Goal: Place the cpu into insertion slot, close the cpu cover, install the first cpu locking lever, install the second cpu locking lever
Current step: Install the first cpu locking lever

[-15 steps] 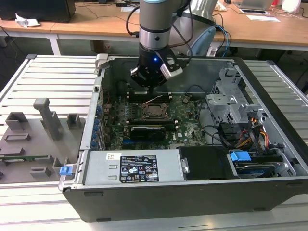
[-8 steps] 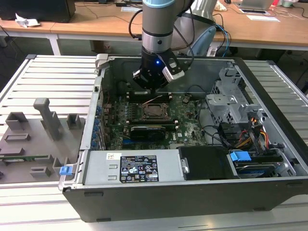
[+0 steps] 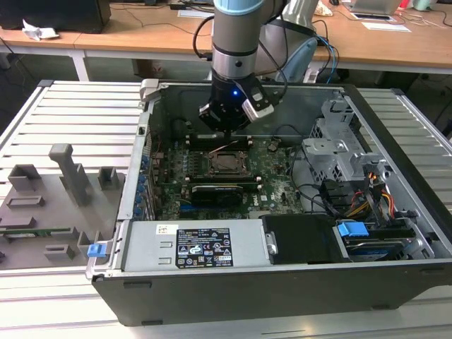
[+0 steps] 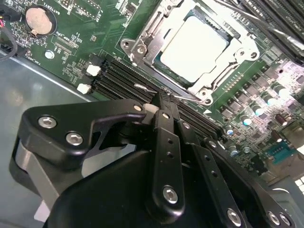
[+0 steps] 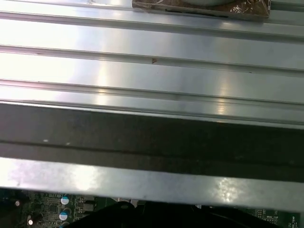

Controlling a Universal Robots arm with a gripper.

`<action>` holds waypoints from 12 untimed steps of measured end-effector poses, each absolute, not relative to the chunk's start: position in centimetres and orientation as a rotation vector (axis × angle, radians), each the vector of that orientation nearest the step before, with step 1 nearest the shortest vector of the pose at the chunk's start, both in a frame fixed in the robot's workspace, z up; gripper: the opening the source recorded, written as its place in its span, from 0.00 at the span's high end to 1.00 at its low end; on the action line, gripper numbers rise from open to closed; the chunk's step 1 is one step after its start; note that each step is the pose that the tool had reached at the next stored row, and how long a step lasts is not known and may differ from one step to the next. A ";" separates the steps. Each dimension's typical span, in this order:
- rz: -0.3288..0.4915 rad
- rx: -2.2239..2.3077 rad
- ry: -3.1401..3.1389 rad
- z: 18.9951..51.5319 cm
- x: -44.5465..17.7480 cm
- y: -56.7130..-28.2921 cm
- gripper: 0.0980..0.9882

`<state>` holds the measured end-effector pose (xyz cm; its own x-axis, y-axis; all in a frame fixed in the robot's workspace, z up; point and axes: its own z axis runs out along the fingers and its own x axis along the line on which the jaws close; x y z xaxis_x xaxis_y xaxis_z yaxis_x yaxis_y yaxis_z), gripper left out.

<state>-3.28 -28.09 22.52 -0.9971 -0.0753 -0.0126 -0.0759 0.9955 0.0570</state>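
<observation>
Inside an open computer case, we see the gripper in the second wrist view with its black fingers drawn together, the tips meeting at a thin wire lever at the near edge of the socket; whether they actually grip it we cannot tell. Just beyond the fingertips lies the cpu, its pale metal top seated flat in the insertion slot, with the silvery cpu cover framing it. A coin cell battery sits on the green motherboard, well to one side of the socket. In the exterior view, we find the arm standing over the motherboard, just behind the socket. Outside the case, on the exterior view's left, grey fixtures rest on the ribbed metal table.
</observation>
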 end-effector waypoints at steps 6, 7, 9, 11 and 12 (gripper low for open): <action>0.089 -0.118 3.128 22.1 -2.6 -27.9 0.99; 0.089 -0.118 3.128 22.1 -2.5 -27.9 0.99; 0.089 -0.118 3.128 22.0 -2.2 -27.9 0.99; 0.089 -0.118 3.128 21.9 -2.0 -27.9 0.99; 0.089 -0.118 3.128 21.8 -2.0 -27.9 0.99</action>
